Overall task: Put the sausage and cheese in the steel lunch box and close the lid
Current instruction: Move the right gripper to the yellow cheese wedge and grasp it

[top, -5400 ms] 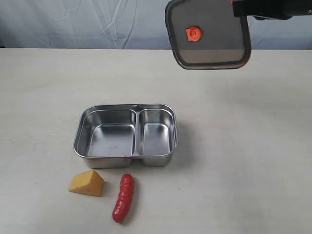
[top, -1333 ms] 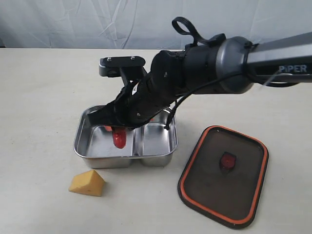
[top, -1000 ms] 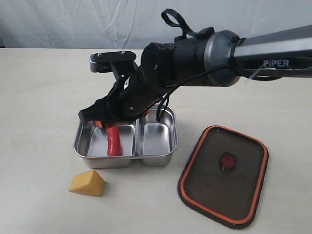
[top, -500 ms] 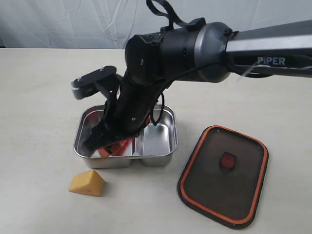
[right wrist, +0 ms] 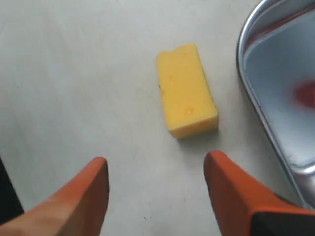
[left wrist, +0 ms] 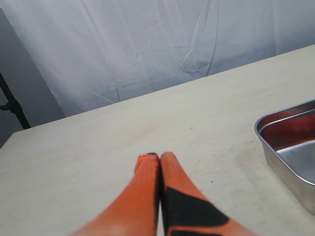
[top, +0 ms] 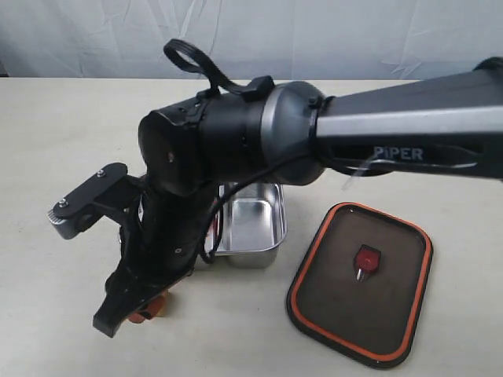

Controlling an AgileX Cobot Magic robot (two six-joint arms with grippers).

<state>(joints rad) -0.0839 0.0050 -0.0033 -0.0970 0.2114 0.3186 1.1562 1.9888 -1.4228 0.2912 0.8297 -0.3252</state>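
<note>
The right arm (top: 236, 149) is reaching across the steel lunch box (top: 250, 256) toward the table's near left. Its right claw (right wrist: 156, 160) is gaping wide and gripping nothing. The lid (top: 338, 259) is lying seal-up, right of the box. The cheese (right wrist: 187, 91) is lying just ahead of the claw, right of centre, its long axis pointing away. The exterior view is nearly hiding it. A red blur inside the box may be the sausage (right wrist: 306, 94). The left claw (left wrist: 155, 157) is pinched closed, empty.

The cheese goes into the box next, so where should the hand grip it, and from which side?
Probably across its two long sides, mid-length, from above: the cheese lies flat on the table, clear of the box, with the open right hand turned that way.
</note>
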